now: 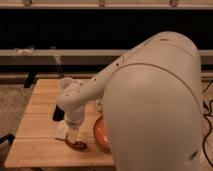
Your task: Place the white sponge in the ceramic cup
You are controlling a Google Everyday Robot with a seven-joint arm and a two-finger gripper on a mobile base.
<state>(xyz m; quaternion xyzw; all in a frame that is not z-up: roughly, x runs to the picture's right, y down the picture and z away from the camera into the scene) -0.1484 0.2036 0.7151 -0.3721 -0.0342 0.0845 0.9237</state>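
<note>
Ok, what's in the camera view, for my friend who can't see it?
A big white robot arm reaches down to a wooden table, its open gripper low between a white sponge and an orange bowl.

Wood table [37, 117] carried remote [57, 114] left of centre, white sponge [61, 131] just in front of it, red-brown lump [78, 145] near front edge, orange bowl [101, 134] beside it, gripper [74, 139] hung spread just over lump.

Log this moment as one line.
gripper: open, low over wooden table | white sponge: on table beside gripper, not gripped | orange bowl: on gripper's other side
</note>
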